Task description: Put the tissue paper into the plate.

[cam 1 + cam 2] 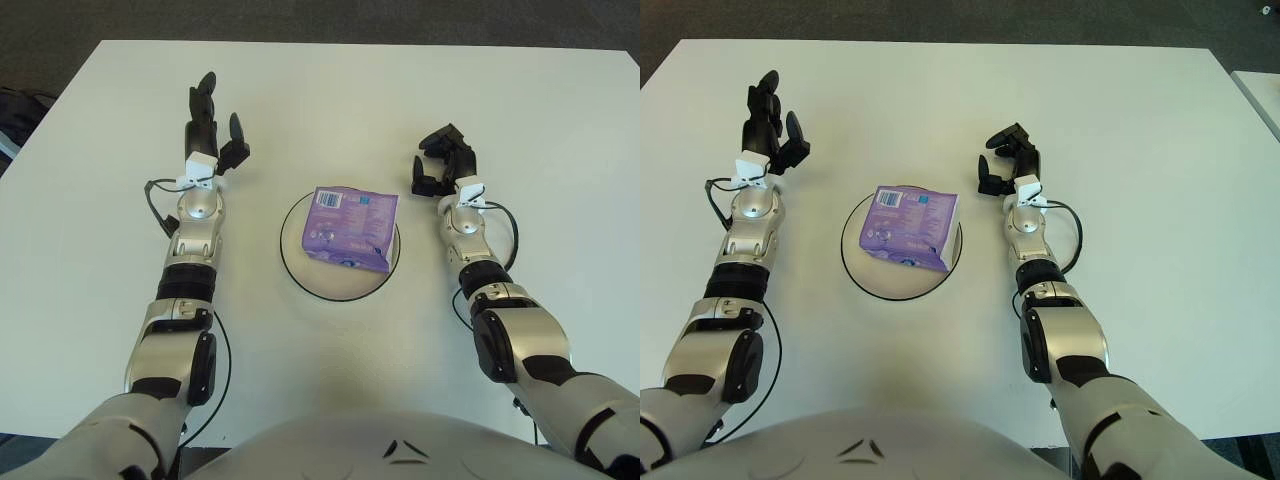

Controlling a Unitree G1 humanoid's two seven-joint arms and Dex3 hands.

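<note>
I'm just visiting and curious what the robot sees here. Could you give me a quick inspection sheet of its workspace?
Surface: white table.
Job's things: purple tissue pack lies on the round plate.
Clutter: nothing seen.
Hands: left hand left of the plate, fingers spread, holding nothing; right hand right of the plate, fingers curled, holding nothing.
Cables: black cables loop beside both forearms.
Surroundings: dark floor beyond the table.

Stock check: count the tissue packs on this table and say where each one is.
1. A purple tissue pack lies in the white plate at the table's middle, between the left hand and right hand. Nothing seems hidden.
</note>
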